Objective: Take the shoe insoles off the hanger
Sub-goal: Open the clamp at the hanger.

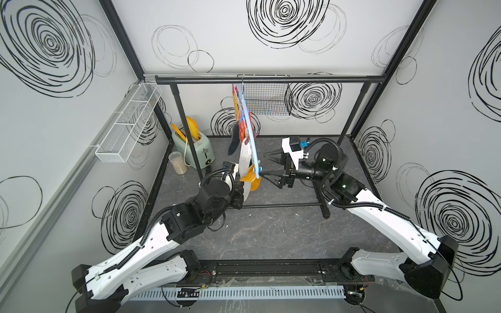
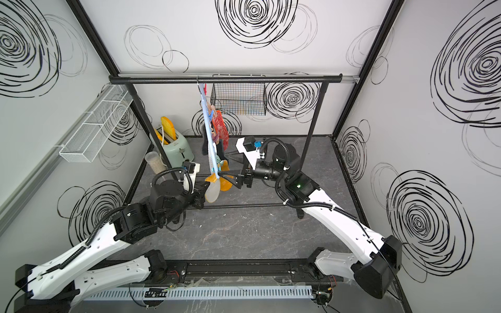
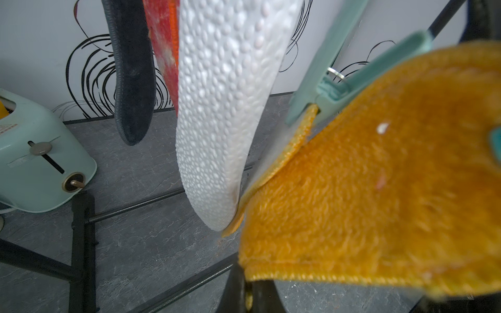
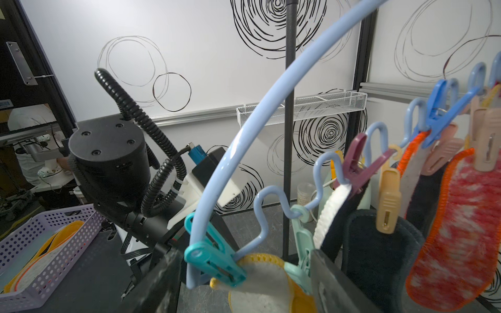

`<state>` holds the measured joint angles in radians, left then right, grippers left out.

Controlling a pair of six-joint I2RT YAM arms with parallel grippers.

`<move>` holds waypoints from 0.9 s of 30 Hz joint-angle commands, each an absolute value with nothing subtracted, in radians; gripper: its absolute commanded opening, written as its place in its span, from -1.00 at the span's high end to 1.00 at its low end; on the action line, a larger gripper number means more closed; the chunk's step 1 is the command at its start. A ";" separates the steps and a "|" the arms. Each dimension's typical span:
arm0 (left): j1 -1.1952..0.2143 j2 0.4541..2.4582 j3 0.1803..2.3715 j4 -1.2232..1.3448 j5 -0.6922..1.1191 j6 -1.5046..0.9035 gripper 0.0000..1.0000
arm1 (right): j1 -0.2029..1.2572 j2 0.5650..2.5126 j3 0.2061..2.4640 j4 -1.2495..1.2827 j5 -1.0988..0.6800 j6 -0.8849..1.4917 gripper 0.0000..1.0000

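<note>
The pale blue hanger (image 1: 250, 135) hangs edge-on from the black rack, showing in both top views and close up in the right wrist view (image 4: 257, 108). Several shoe insoles are pegged to it: a black one (image 3: 132, 81), a white pebbled back (image 3: 222, 108), a red-mottled one (image 4: 461, 230) and a fuzzy orange one (image 3: 379, 189) at the near end. My left gripper (image 3: 248, 292) is shut on the orange insole's lower edge (image 1: 250, 180). My right gripper (image 4: 246, 281) is open, its fingers either side of a teal peg (image 4: 214, 260) and a yellow-edged grey insole (image 4: 263, 287).
A mint toaster (image 1: 193, 147) and a jar (image 1: 177, 162) stand at the back left by the rack's post. A black mesh basket (image 1: 271, 103) hangs on the back wall and a white wire shelf (image 1: 127, 124) on the left wall. A lilac basket (image 4: 40, 257) holds insoles.
</note>
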<state>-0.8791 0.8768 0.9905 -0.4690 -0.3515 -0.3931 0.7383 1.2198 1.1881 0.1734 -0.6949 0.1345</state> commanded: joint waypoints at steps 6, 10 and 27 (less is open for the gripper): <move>-0.864 0.855 0.980 -0.437 -0.347 -0.384 0.85 | 0.738 1.250 1.248 0.192 -0.698 0.102 -0.54; -0.861 0.853 0.988 -0.441 -0.338 -0.375 0.85 | 0.716 1.286 1.282 0.194 -0.722 0.105 -0.54; -0.832 0.815 1.014 -0.460 -0.278 -0.344 0.81 | 0.617 1.343 1.307 0.293 -1.001 0.104 -0.52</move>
<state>-0.8440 0.8284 0.9878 -0.4778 -0.2882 -0.3588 0.6209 1.3239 1.2736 0.2634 -0.9379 0.1356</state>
